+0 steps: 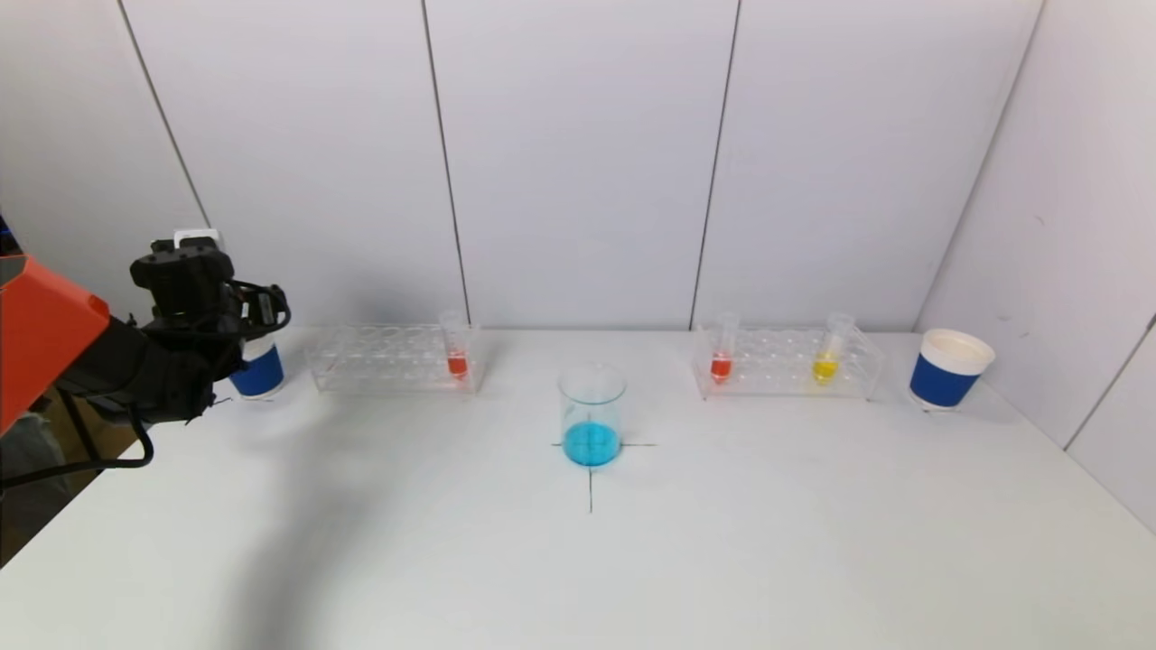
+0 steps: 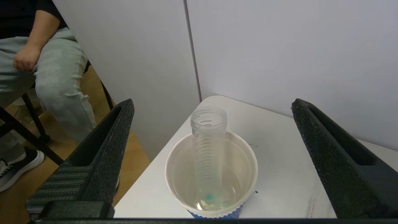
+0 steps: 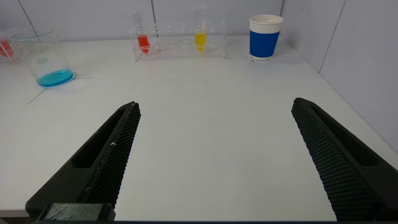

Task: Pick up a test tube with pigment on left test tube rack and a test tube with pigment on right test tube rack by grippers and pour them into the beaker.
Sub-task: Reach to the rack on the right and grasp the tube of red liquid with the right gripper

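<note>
Left tool (image 2: 211, 124) gaping above cup (image 2: 174, 161), nothing held; tube (image 2: 207, 146) inside; right tool (image 3: 214, 124) wide, empty.

A lab bench mock-up, going by the glassware: clear tube racks (image 1: 395, 358) with coloured tubes (image 1: 457, 348), a beaker (image 1: 591, 415) of blue liquid on a marked cross. White table (image 1: 722, 542), plain white panel walls (image 1: 578, 153), paper cups (image 1: 948, 368) at the edges.
</note>
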`<move>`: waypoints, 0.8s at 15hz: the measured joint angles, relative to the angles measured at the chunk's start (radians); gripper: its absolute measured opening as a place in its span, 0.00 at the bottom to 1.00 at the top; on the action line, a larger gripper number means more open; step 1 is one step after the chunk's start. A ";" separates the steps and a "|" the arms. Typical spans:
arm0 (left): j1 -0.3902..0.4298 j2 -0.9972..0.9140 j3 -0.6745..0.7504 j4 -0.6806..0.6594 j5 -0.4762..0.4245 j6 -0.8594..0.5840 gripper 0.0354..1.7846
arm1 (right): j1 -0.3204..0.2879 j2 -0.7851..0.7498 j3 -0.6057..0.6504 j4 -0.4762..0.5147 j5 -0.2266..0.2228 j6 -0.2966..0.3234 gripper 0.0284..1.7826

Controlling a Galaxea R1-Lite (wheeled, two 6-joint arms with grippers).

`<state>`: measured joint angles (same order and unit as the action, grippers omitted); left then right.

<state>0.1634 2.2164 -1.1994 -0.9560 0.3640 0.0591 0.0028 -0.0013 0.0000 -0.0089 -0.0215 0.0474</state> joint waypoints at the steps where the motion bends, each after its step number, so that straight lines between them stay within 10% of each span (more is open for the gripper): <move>1: -0.001 -0.011 0.000 0.003 0.000 0.005 0.99 | 0.000 0.000 0.000 0.000 0.000 0.000 0.99; 12: -0.084 -0.426 0.154 0.148 -0.004 0.046 0.99 | 0.000 0.000 0.000 0.000 0.000 0.000 0.99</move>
<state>0.0791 1.7904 -1.0449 -0.8077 0.3598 0.1047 0.0028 -0.0013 0.0000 -0.0089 -0.0215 0.0474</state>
